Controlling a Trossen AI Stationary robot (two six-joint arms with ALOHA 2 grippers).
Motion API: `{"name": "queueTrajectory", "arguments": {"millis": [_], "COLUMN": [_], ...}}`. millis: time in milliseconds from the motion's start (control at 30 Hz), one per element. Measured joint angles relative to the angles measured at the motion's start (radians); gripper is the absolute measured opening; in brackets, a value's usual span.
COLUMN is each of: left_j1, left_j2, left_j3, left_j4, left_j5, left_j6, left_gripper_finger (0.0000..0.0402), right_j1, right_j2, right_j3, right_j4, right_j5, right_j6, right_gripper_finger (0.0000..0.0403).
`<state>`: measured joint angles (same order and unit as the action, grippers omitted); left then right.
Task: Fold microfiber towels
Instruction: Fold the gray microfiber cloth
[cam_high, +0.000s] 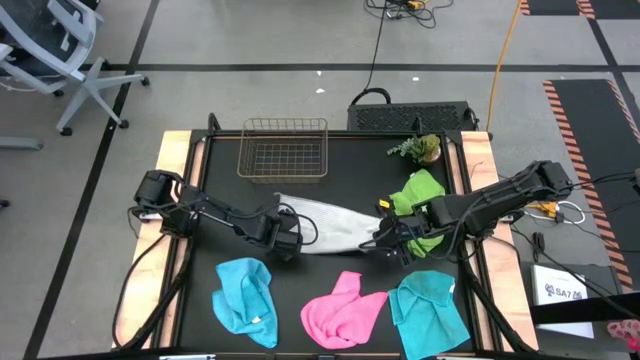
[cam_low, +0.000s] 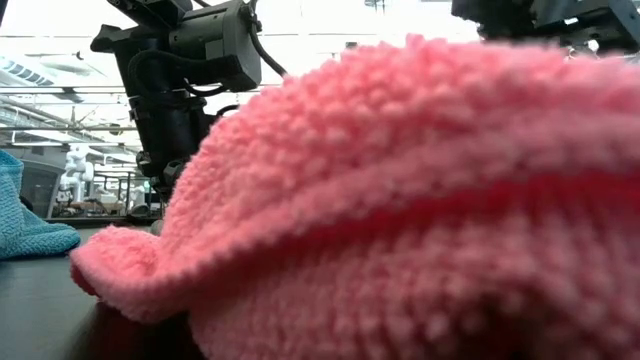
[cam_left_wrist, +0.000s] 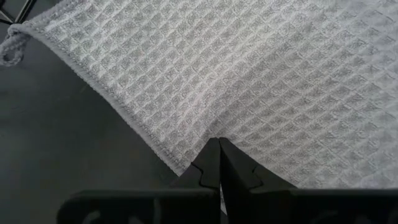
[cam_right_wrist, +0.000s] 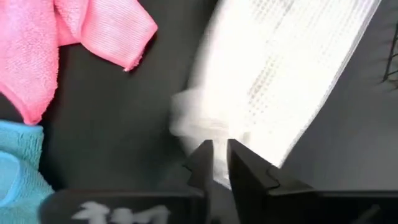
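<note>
Now the white-grey towel (cam_high: 325, 225) lies mid-table, stretched between 2 grippers: the left gripper (cam_high: 287, 243) at 9 o'clock pinches its edge tight. At 3 o'clock, the right gripper (cam_high: 384, 241) has its fingers slightly parted around the other edge.

On my black table (cam_high: 340, 160) a copper wire basket (cam_high: 284, 150) stood at the far edge, left of centre, upright. To its right, also at the far side, I saw a small green plant (cam_high: 420, 149) in a pot. Pale wooden strips (cam_high: 172, 150) ran along the table's left and right sides. Beyond the far edge a black frame (cam_high: 412, 113) lay on the grey floor. An office chair (cam_high: 50, 55) stood far left, and an orange cable (cam_high: 505, 45) trailed far right.
</note>
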<state>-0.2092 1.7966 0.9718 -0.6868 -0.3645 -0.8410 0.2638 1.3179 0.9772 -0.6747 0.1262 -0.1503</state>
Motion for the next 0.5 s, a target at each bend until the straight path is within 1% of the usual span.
{"name": "queueTrajectory", "arguments": {"millis": [133,200,267,333,400,500], "left_j1": [0.000,0.000,0.000,0.000,-0.001,-0.003], "left_j2": [0.000,0.000,0.000,0.000,0.000,0.000], "left_j3": [0.000,0.000,0.000,0.000,0.000,0.000], "left_j4": [0.000,0.001,0.001,0.001,0.001,0.001], "left_j5": [0.000,0.000,0.000,0.001,0.003,0.003], "left_j6": [0.000,0.000,0.000,0.000,0.000,-0.003], "left_gripper_finger": [0.0001,0.0002,0.0003,0.0003,0.0002,0.0003], "right_j1": [0.002,0.003,0.005,0.005,0.005,0.005], "right_j2": [0.001,0.001,-0.001,-0.005,-0.006,-0.005], "right_j3": [-0.021,-0.021,-0.021,-0.021,-0.021,-0.021], "right_j4": [0.051,0.098,0.134,0.134,0.114,0.106], "right_j5": [0.008,0.049,0.075,0.079,0.073,0.028], "right_j6": [0.011,0.012,0.012,0.015,0.057,0.187], "right_gripper_finger": [0.0086,0.0103,0.0117,0.0126,0.0131,0.0130]}}
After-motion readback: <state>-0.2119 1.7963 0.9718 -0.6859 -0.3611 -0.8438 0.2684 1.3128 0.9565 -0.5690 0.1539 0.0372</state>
